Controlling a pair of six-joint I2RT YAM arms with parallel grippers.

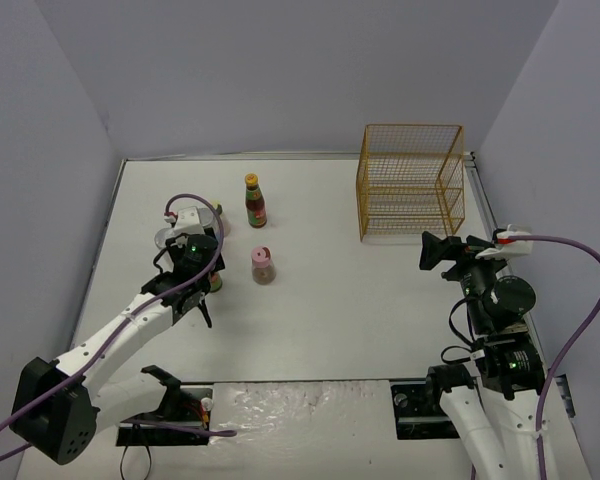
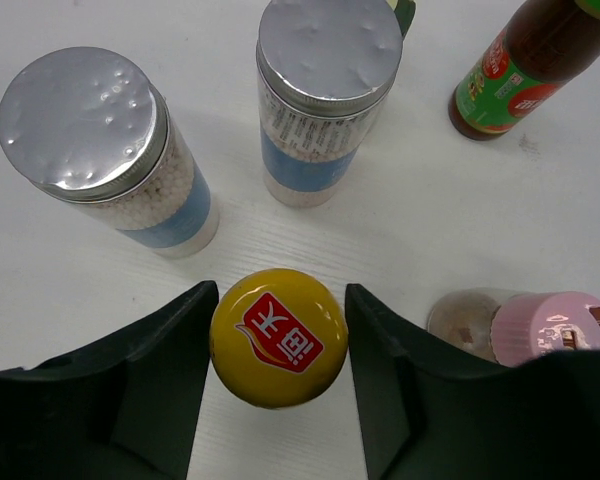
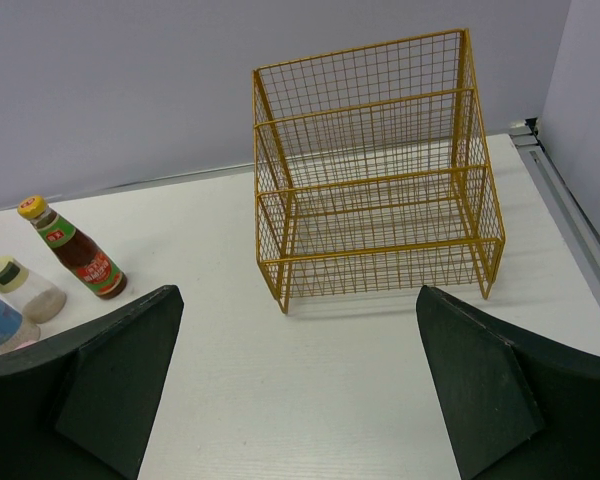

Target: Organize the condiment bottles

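— White tabletop (image 1: 360, 320); yellow wire basket (image 1: 410, 180) at far right, right pincer (image 3: 298, 320) facing it, fingers wide apart, nothing held. Left side?
— Left pincer (image 2: 280, 292) closing on the yellow-capped bottle (image 2: 278, 338), upright on the tabletop in the left cluster. Step judged: pick-up.
— Next move?
— Straight lift, likely; two silver-lidded bottles (image 2: 80, 120) stand just beyond, pink-capped bottle (image 2: 550, 325) beside the right finger.

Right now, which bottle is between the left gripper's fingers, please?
The yellow-capped bottle with the red logo; only it is straddled by the left gripper.
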